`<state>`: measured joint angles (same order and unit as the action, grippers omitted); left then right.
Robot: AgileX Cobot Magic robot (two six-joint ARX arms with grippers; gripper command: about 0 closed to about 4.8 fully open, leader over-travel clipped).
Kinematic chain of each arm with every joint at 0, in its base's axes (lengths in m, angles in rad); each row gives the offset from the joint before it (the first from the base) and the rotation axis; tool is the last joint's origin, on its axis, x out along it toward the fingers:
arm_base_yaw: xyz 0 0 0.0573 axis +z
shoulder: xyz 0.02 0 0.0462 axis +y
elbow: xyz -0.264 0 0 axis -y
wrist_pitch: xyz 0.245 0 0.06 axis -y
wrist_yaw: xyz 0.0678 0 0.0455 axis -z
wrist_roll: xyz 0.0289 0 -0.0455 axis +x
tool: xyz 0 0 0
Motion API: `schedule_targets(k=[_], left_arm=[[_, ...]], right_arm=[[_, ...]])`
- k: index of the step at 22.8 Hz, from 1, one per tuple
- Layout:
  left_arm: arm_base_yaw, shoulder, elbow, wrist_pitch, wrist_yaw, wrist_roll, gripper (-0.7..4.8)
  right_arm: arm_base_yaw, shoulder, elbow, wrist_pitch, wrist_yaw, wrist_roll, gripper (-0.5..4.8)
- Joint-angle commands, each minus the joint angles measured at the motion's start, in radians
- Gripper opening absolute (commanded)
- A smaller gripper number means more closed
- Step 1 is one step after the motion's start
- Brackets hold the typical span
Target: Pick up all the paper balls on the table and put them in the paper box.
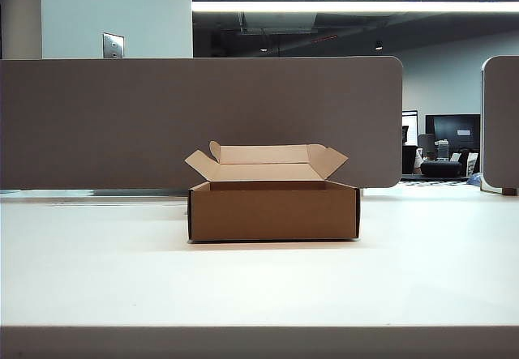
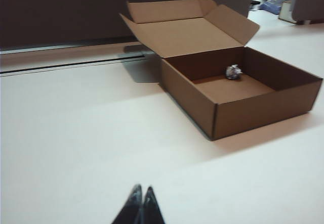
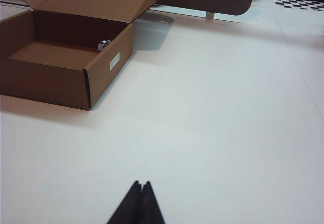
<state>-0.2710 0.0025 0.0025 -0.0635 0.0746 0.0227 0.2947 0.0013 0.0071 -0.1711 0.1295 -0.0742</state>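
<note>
The paper box (image 1: 273,209) sat open in the middle of the table (image 1: 422,278), flaps up, right in front of the divider panel (image 1: 203,120). One paper ball (image 2: 233,72) was inside, by the far wall. The left gripper (image 2: 142,189) and right gripper (image 3: 141,184) hung over bare tabletop well short of the box, fingers pinched together, empty.

Left tool (image 2: 141,189): two glossy black tapered fingers. Right tool (image 3: 141,184): matte black pointed pair.
</note>
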Motion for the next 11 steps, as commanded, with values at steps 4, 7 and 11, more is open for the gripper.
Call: schedule_targets(k=[4,7,11], left_arm=[[0.061,0.0,0.004,0.011,-0.002,0.004,-0.05],[0.07,0.0,0.004,0.003,-0.008,0.0,-0.04],[0.07,0.0,0.004,-0.006,-0.008,0.0,-0.04]], right_arm=[[0.0,-0.003,-0.005,0.018,0.0,0.003,-0.05],[0.0,-0.003,-0.005,0.018,0.0,0.003,-0.05],[0.0,-0.003,-0.005,0.018,0.0,0.003,-0.05]])
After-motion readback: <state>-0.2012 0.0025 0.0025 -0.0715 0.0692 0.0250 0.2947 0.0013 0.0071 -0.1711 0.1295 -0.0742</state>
